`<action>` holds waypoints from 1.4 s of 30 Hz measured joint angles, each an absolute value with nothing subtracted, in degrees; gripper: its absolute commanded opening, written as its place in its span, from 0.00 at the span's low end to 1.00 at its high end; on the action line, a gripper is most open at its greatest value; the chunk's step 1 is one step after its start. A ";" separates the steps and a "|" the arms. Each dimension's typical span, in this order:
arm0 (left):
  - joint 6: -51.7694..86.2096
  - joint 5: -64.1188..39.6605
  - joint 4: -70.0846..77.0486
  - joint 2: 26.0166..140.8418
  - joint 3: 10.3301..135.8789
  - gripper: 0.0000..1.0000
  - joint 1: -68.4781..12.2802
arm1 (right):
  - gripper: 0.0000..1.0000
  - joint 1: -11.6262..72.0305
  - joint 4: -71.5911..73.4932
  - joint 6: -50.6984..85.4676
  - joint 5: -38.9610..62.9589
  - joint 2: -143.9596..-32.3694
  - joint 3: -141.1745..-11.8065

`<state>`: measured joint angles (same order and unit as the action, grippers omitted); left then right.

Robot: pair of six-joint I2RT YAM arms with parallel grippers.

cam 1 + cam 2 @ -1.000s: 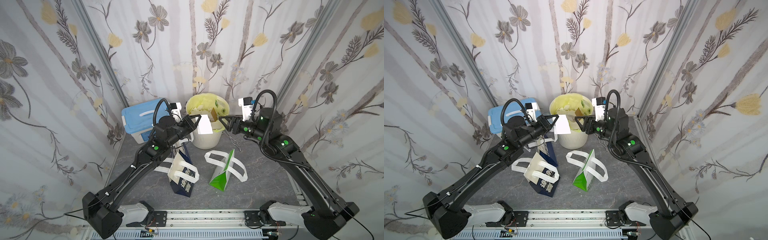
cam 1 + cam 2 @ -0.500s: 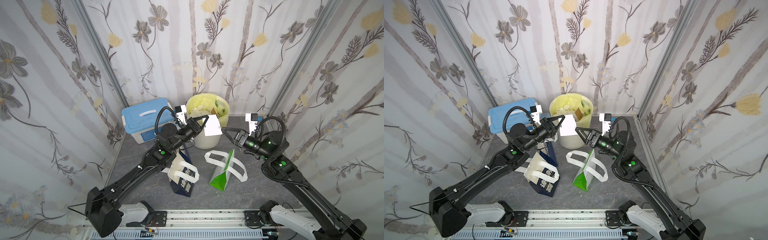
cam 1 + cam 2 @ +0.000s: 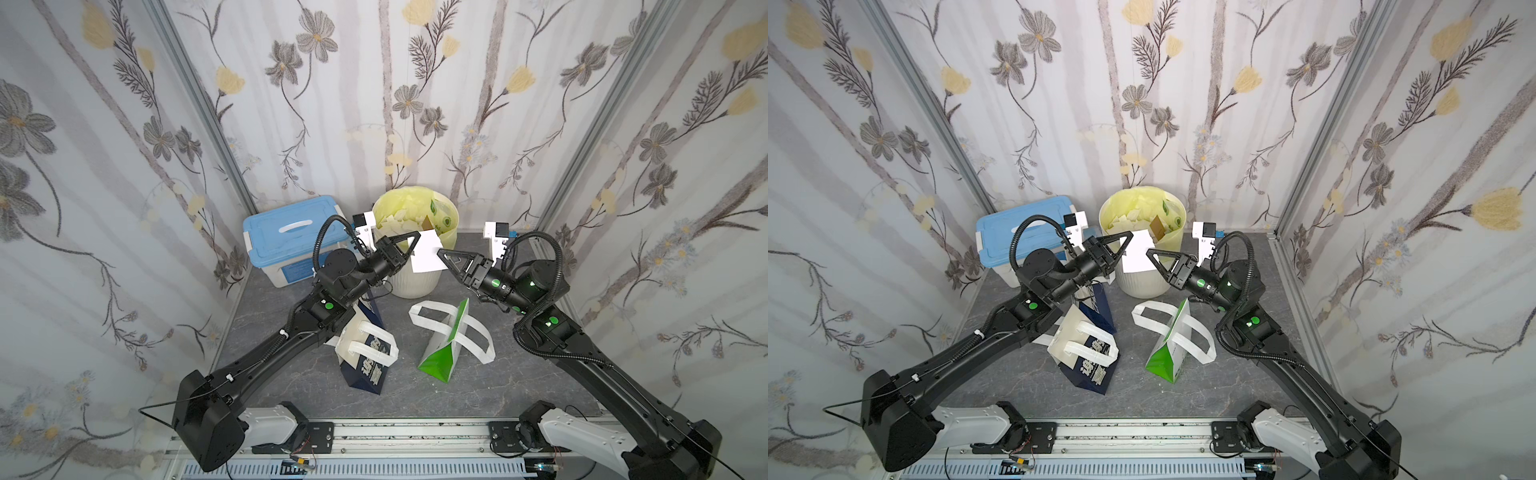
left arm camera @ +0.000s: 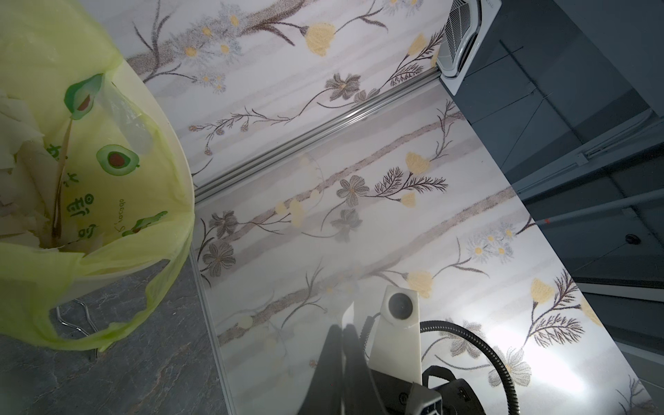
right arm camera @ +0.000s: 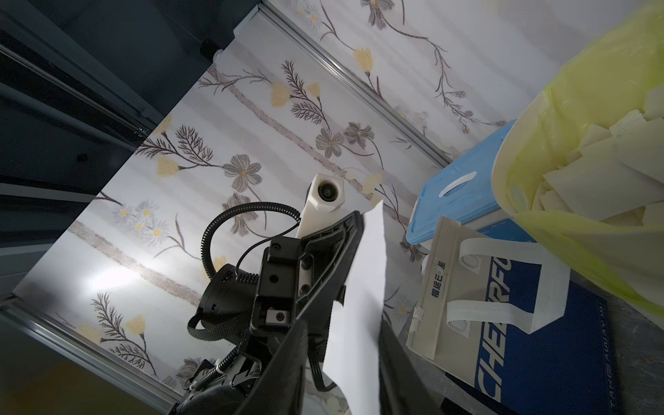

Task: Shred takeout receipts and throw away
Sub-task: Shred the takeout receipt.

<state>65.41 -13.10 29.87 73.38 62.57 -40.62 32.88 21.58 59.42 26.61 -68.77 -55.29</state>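
A white takeout receipt (image 3: 426, 255) hangs in front of the bin, and my left gripper (image 3: 415, 240) is shut on its left edge. My right gripper (image 3: 441, 252) has come to the sheet's right edge from the other side. In the right wrist view the receipt (image 5: 363, 287) passes between the parted jaws of my right gripper (image 5: 343, 323). It lies against one finger, and a gap shows to the other finger (image 5: 287, 359). The left wrist view shows my left gripper (image 4: 341, 328) with its jaws together on the paper. The white bin (image 3: 411, 286) with a yellow-green liner holds several paper shreds.
A navy paper bag (image 3: 365, 365) lies under the left arm. A green-and-white bag (image 3: 440, 353) with white loop handles stands mid-table. A blue-lidded box (image 3: 291, 237) sits at the back left beside the bin. Floral walls close in on three sides.
My right gripper drew back from over the bin and came in around the receipt's right edge, its jaws narrowing. My left gripper carried the receipt slightly rightward in front of the bin.
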 measured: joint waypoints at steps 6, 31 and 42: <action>65.14 -13.13 30.00 73.34 62.57 0.00 -40.77 | 0.04 32.88 21.78 60.58 25.82 -70.48 -56.12; 29.69 -31.16 -14.94 71.07 88.60 0.71 -40.25 | 0.00 32.88 -15.84 15.59 39.33 -68.71 -75.00; 28.84 -44.93 -18.81 72.03 89.91 0.46 -40.27 | 0.00 32.97 -17.34 14.48 50.06 -74.28 -79.61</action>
